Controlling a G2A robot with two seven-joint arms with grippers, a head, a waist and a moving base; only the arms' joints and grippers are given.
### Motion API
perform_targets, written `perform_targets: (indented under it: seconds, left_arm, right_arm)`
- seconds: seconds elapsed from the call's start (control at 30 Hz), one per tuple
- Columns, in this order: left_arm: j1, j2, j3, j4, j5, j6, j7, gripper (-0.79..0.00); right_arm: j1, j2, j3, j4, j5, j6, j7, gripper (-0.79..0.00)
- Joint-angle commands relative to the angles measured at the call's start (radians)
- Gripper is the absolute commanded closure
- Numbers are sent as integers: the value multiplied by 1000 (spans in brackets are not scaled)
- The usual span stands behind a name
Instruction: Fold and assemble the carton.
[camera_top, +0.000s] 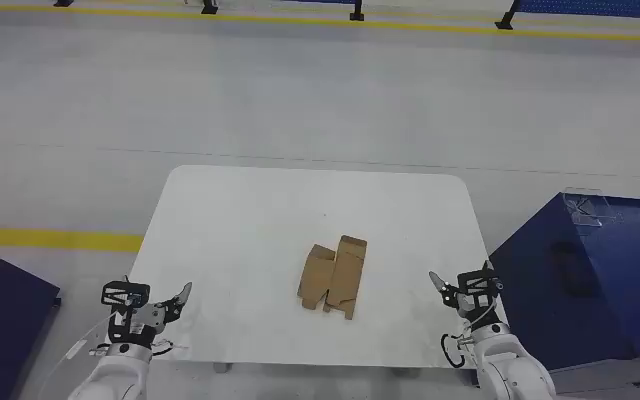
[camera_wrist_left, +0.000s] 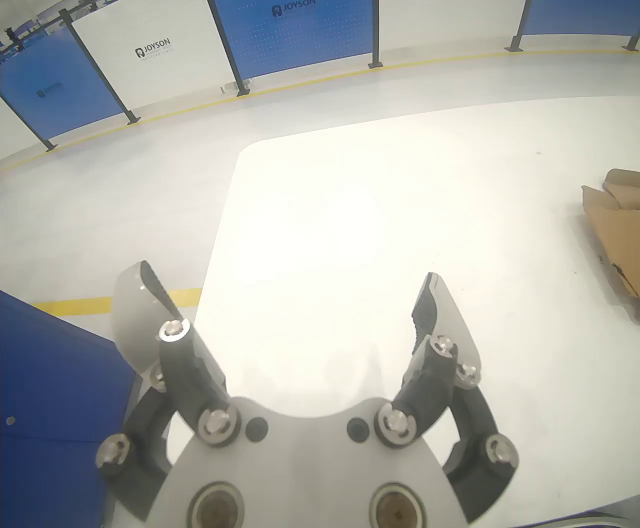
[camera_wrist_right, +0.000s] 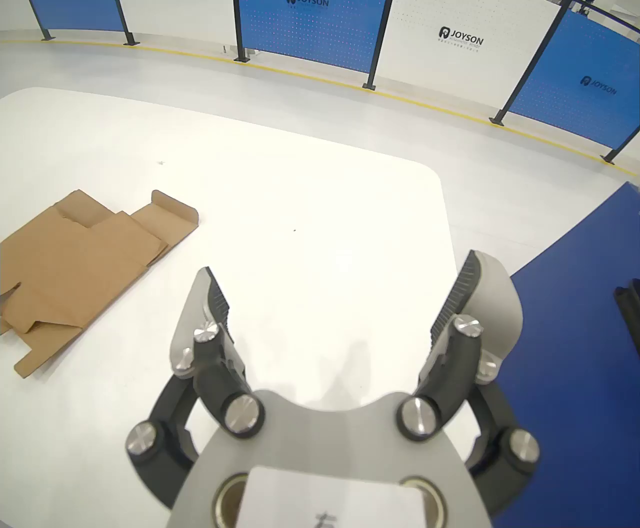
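Two grippers are hovering at the near edge of the table (camera_top: 250, 220): the left gripper (camera_top: 152, 297) is holding its fingers spread apart at one corner, the right gripper (camera_top: 462, 283) likewise at the other, both empty. The flattened carton (camera_top: 333, 277) is lying mid-table between them, touching neither.

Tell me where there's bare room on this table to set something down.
The far half of the table, behind the flat carton, is bare. So are the strips between the carton and the left gripper, and between it and the right gripper. Tightest are the near corners, where the open grippers are.
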Motion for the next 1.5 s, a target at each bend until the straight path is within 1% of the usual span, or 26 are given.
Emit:
perform_targets:
  seconds: [0.0, 0.17, 0.23, 0.3, 0.37, 0.43, 0.5, 0.57, 0.63, 0.7, 0.77, 0.9, 0.97, 1.07, 1.13, 1.2, 1.3, 1.47]
  left_arm:
    - [0, 0, 0, 0, 0, 0, 0, -784]
    - [0, 0, 0, 0, 0, 0, 0, -784]
    - [-4, 0, 11, -6, -18, -37, -19, -785]
    - [-39, 0, 24, -25, -87, -104, -99, -785]
    - [-94, 0, 45, -36, -186, -196, -213, -785]
    - [-177, -2, 83, -29, -324, -272, -363, -785]
    - [-278, -5, 129, 12, -469, -338, -502, -785]
    - [-386, -11, 192, 96, -612, -389, -628, -785]
    - [-497, -20, 263, 199, -771, -452, -749, -785]
    - [-593, -31, 327, 306, -914, -499, -839, -785]
    - [-678, -44, 390, 412, -1013, -521, -901, -785]
    - [-826, -79, 510, 620, -1187, -535, -978, -785]
    - [-882, -96, 555, 711, -1264, -548, -1011, -785]
    - [-958, -123, 609, 843, -1416, -532, -1100, -785]
    - [-1006, -141, 644, 918, -1456, -520, -1137, -785]
    - [-1045, -157, 681, 983, -1428, -517, -1113, -785]
    - [-1082, -184, 730, 1061, -1415, -518, -1080, -785]
    - [-1134, -229, 803, 1174, -1386, -488, -1041, -785]
  right_arm:
    - [0, 0, 0, 0, 0, 0, 0, -785]
    - [0, 0, 0, 0, 0, 0, 0, -785]
    - [0, 0, 0, 0, 0, 0, 0, -785]
    - [0, 0, 0, 0, 0, 0, 0, -785]
    - [0, 0, 0, 0, 0, 0, 0, -785]
    - [0, 0, 0, 0, 0, 0, 0, -785]
    - [0, 0, 0, 0, 0, 0, 0, -785]
    - [0, 0, 0, 0, 0, 0, 0, -785]
    - [0, 0, 0, 0, 0, 0, 0, -785]
    - [0, 0, 0, 0, 0, 0, 0, -785]
    - [0, 0, 0, 0, 0, 0, 0, -785]
    - [0, 0, 0, 0, 0, 0, 0, -785]
    - [0, 0, 0, 0, 0, 0, 0, -785]
    - [0, 0, 0, 0, 0, 0, 0, -785]
    - [0, 0, 0, 0, 0, 0, 0, -785]
    - [0, 0, 0, 0, 0, 0, 0, -785]
    - [0, 0, 0, 0, 0, 0, 0, -785]
    - [0, 0, 0, 0, 0, 0, 0, -785]
